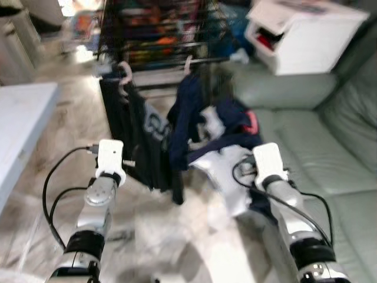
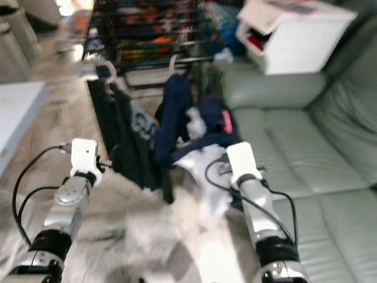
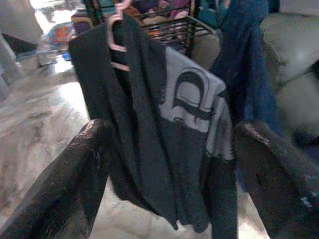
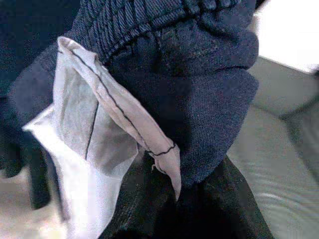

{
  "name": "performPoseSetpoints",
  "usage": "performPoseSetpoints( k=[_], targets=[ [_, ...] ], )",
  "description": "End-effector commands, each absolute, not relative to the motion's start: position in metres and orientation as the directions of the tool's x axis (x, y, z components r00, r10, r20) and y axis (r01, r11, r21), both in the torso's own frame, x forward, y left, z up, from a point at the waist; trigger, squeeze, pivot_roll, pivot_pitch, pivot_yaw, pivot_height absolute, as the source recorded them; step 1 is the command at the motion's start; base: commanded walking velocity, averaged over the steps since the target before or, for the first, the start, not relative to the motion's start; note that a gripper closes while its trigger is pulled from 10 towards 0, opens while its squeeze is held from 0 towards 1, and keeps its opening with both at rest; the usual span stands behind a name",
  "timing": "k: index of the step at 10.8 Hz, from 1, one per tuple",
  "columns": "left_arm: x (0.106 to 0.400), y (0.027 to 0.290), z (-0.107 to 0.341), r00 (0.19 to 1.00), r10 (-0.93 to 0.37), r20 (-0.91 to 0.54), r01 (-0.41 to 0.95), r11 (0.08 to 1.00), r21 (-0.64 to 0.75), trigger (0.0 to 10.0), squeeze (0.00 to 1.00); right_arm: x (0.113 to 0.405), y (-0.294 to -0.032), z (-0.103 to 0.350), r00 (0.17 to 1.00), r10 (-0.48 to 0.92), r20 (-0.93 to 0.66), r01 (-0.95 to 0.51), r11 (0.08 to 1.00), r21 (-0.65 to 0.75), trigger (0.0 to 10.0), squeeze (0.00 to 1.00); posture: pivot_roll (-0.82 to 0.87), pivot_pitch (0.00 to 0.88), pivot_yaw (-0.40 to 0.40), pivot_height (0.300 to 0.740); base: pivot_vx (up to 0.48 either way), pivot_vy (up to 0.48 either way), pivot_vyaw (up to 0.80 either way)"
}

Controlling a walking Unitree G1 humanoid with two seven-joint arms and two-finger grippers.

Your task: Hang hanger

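A dark shirt (image 1: 141, 135) with a grey print hangs on a pink hanger (image 1: 125, 73) from the black rack (image 1: 159, 29). My left gripper (image 3: 174, 130) is open right in front of this shirt (image 3: 169, 129), its black fingers (image 3: 84, 164) spread wide on either side of it. Beside it a navy garment (image 1: 194, 112) drapes from a second hanger hook (image 1: 188, 62) down toward the sofa. My right gripper (image 1: 247, 171) is shut on another navy garment (image 4: 199, 74), next to its white pocket lining (image 4: 89, 134); the fabric hides most of the fingers.
A grey-green sofa (image 1: 306, 135) fills the right side, with a white box (image 1: 306, 35) on its armrest. A white table (image 1: 17, 118) stands at the left. The rack holds several colourful clothes. Marble floor lies between my arms.
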State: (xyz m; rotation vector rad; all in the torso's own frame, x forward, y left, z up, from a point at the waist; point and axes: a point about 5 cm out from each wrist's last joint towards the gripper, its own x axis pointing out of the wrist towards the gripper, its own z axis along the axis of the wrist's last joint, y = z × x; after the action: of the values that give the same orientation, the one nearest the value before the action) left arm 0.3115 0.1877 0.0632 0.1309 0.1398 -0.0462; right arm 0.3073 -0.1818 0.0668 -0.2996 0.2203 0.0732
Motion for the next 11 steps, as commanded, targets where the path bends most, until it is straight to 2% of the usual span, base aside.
performPoseSetpoints(
  k=[1,4,6,8,11],
  targets=[
    [0.31,0.19,0.065,0.991,-0.029,-0.134,0.046,0.991,0.127,10.0,0.0,0.309,-0.185,0.071,0.977,0.01,-0.211,-0.071,0.956,-0.283,10.0,0.0,-0.09,0.0,0.023,0.74,0.461,0.0,0.0],
    [0.302,0.198,0.06,0.988,-0.005,-0.155,0.027,0.99,0.139,10.0,0.0,0.305,-0.182,0.062,0.968,0.034,-0.249,-0.1,0.962,-0.256,10.0,0.0,-0.09,0.0,0.025,0.74,0.461,0.0,0.0],
    [0.302,0.2,0.059,0.986,0.016,-0.168,0.006,0.992,0.127,10.0,0.0,0.308,-0.174,0.061,0.957,0.106,-0.268,-0.174,0.954,-0.245,10.0,0.0,-0.09,0.0,0.025,0.74,0.356,0.313,0.0],
    [0.302,0.2,0.06,0.985,0.018,-0.171,0.004,0.992,0.128,10.0,0.0,0.312,-0.174,0.066,0.96,0.109,-0.258,-0.174,0.954,-0.244,10.0,0.0,-0.08,0.0,0.024,0.74,0.304,0.371,0.0],
    [0.304,0.201,0.061,0.984,0.019,-0.177,0.006,0.99,0.14,10.0,0.0,0.315,-0.174,0.068,0.96,0.12,-0.254,-0.183,0.953,-0.24,10.0,0.0,-0.08,0.0,0.023,0.74,0.0,0.436,0.0]
  ],
)
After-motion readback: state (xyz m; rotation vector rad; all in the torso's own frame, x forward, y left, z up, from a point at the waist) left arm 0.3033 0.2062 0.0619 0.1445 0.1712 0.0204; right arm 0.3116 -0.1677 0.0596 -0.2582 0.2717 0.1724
